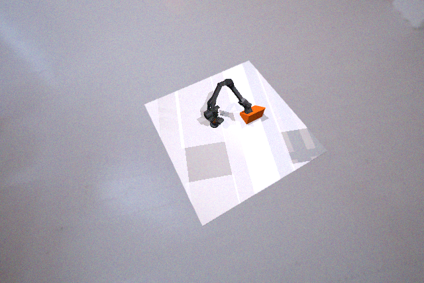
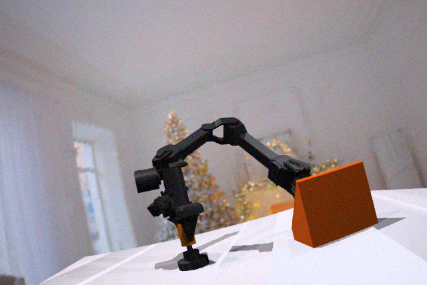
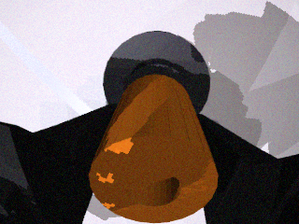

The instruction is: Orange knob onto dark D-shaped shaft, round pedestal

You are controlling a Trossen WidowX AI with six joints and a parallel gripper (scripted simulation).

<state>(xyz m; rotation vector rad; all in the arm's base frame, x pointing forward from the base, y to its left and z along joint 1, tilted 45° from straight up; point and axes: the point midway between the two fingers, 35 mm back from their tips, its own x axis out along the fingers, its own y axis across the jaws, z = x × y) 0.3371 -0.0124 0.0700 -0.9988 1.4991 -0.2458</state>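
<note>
The orange knob (image 2: 184,238) (image 3: 156,126) is upright between the fingers of my gripper (image 2: 188,235) (image 3: 155,118), which is shut on it. The round dark pedestal (image 2: 193,264) (image 3: 156,42) stands directly below, with a narrower raised collar. A short length of dark shaft (image 2: 189,247) shows between the knob's lower end and the collar, so the knob is not down on the pedestal. Whether the shaft's tip is inside the knob's hole is hidden. The shaft's flat side cannot be seen. In the top view the knob is tiny among the dark gripper parts.
A large orange wedge-shaped block (image 1: 254,115) (image 2: 336,205) stands beside the arm's base, well away from the pedestal. The white table top (image 1: 212,197) (image 2: 237,267) carries grey shadow patches, and its edges show in the top view.
</note>
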